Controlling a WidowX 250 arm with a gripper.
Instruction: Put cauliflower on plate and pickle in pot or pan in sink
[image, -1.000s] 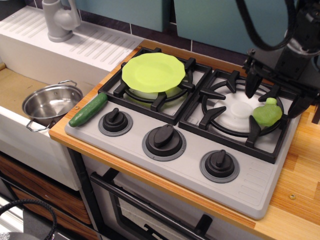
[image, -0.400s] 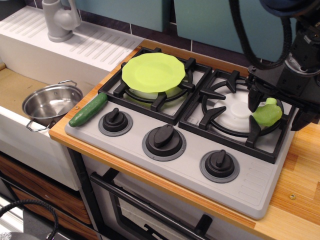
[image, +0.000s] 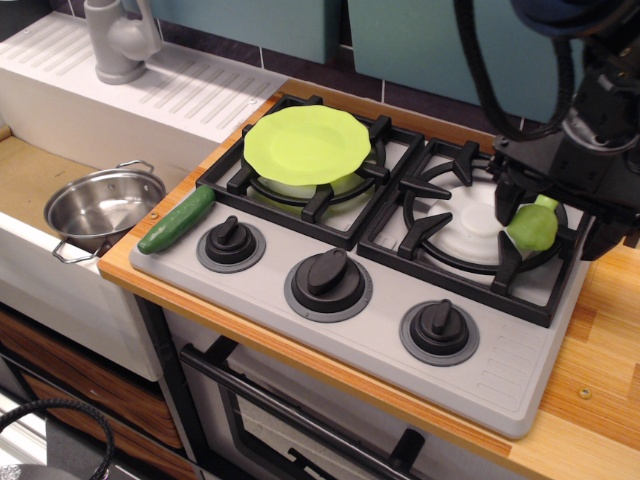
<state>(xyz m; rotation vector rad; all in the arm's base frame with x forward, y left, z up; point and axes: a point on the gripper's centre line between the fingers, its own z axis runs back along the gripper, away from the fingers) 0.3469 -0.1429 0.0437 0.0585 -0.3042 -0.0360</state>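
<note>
Single view, from above the stove front. The gripper (image: 552, 222) is lowered over the right burner, its dark fingers spread to either side of the cauliflower (image: 533, 227), which rests on the grate; whether the fingers already touch it cannot be told. The step in hand appears to be the grasp. To do it well, close squarely across the knobbly body, low enough not to pinch only the top, then lift clear of the grate bars before travelling left. The plate (image: 305, 144) lies on the left burner, bare. The pickle (image: 177, 219) lies at the stove's left edge, near the pot (image: 100, 206) in the sink (image: 30, 180).
</note>
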